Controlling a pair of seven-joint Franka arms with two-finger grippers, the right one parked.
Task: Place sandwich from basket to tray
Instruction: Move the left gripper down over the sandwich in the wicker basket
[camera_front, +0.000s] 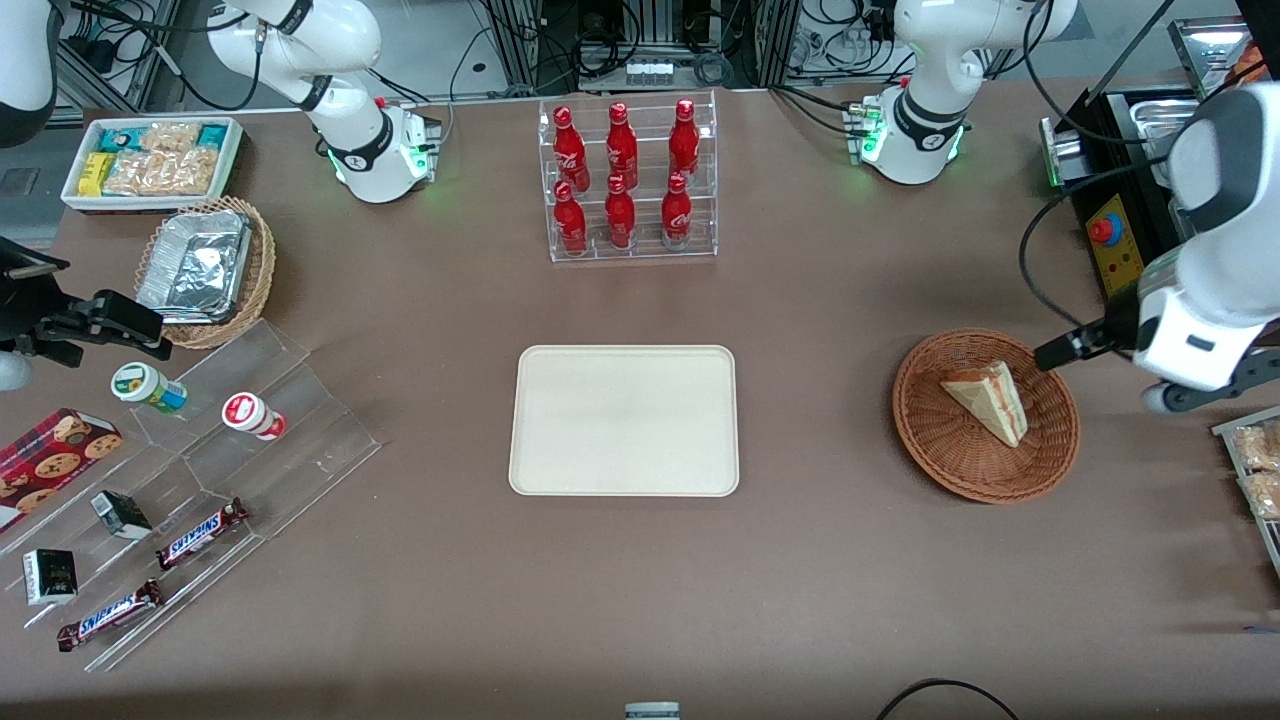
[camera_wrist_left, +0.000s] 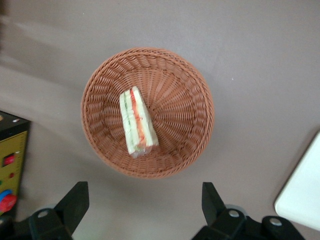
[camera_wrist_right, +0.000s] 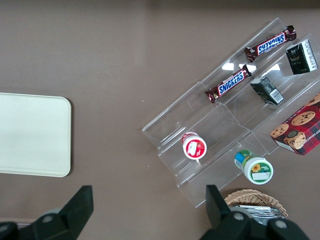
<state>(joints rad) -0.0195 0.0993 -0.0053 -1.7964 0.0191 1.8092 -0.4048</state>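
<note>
The sandwich, judged light, soft and easily crushed, is seen lying in the basket at 3 o'clock from the tray, and should be gripped gently across its bread faces by the gripper, held wide open, empty, above it.

The gripper shows only its two dark fingertips, spread wide apart; its body is cut off by the frame edge. Only a corner of the tray appears there. In the front view, the gripper shows beside the basket.
</note>
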